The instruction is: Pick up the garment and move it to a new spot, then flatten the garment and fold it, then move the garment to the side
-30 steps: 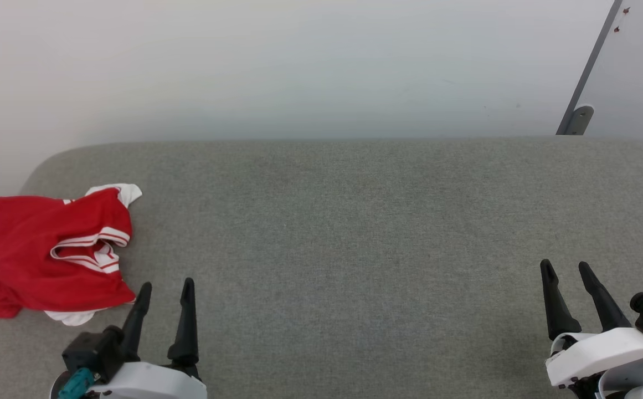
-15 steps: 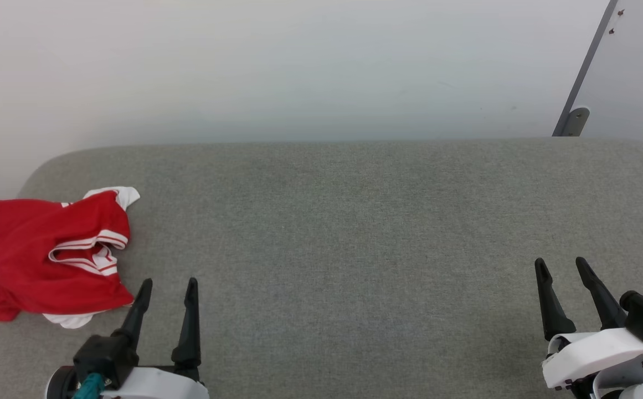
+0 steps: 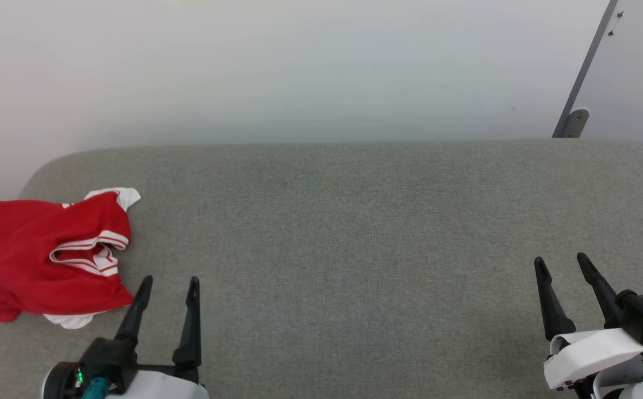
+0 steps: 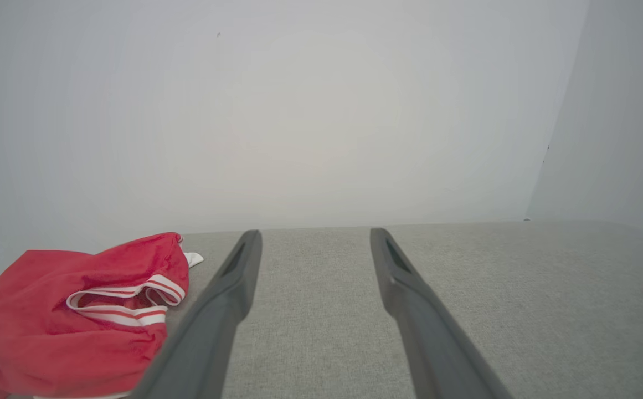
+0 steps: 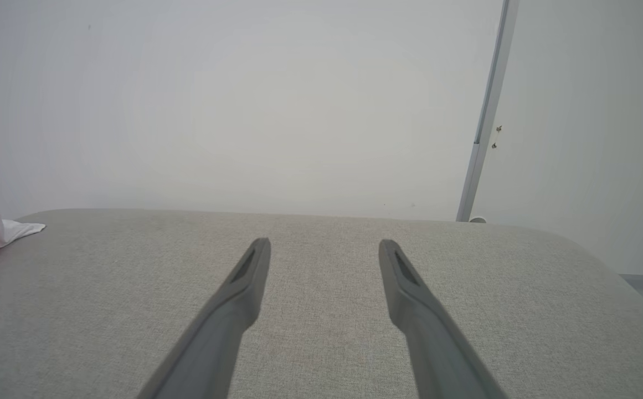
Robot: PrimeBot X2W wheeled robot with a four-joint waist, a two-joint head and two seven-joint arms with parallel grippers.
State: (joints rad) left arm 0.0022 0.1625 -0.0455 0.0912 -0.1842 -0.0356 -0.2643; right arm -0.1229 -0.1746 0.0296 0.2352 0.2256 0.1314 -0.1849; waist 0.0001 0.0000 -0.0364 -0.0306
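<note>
On a broad grey upholstered surface, a crumpled bright red soft-fabric T-shirt with white short sleeves and red-and-white striped trim lies in a heap just beside the outer finger of the left gripper, whose two long dark fingers stand spread apart and hold nothing. The right gripper, likewise wide open and empty, hovers well apart from the shirt, far to the other side. Between the two pairs of fingers stretches bare padded cloth. The shirt looks light, limp and prone to bunching, so it would likely sag and unfold when lifted. The raised red fold nearest the left fingers, or the striped sleeve hem beyond it, seems the handiest place to pinch. Beyond the fingertips rises a plain pale wall, with a slim grey upright strip ahead of the right fingers.
</note>
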